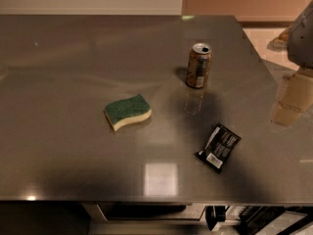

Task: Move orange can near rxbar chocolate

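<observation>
1. The rxbar chocolate lies flat on the table, right of centre and near the front edge, with its barcode end toward the front.
2. The green-and-yellow sponge lies to its left, well apart.
3. The orange can stands upright beyond the bar, apart from it.
4. The gripper is partly visible at the far right edge, well clear of the can. It is open.

I see gripper at far right edge of view, high up. Grey bulk and tan fingers, mostly cut off by edge.
</observation>
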You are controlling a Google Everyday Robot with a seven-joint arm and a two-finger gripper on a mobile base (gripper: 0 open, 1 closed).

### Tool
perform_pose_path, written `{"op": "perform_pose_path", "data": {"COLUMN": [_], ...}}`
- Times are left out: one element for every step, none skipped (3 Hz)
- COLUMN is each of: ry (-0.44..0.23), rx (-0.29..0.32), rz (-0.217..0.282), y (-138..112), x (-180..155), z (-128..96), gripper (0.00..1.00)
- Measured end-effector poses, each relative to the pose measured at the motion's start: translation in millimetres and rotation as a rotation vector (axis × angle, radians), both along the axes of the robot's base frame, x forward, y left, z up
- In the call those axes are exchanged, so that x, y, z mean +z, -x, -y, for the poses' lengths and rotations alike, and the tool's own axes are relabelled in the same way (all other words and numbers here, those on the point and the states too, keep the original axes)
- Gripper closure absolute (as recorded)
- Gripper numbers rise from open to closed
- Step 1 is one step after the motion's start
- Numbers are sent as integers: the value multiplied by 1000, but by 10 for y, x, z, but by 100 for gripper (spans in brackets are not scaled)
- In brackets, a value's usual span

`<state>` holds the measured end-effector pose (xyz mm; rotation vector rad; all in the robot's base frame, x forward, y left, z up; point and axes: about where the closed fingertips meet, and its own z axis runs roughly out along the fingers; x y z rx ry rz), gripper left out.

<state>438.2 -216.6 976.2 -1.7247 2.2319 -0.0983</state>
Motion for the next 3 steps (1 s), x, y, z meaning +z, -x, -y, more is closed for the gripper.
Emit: {"op": "perform_pose_path", "data": {"ry": [0,-40,-112], "rx": [0,11,19], "rz": [1,12,9], "y": [-2,-235,-560], "x": [2,-23,-94], "z": [-1,-104,-255], "gripper": [0,0,0]}}
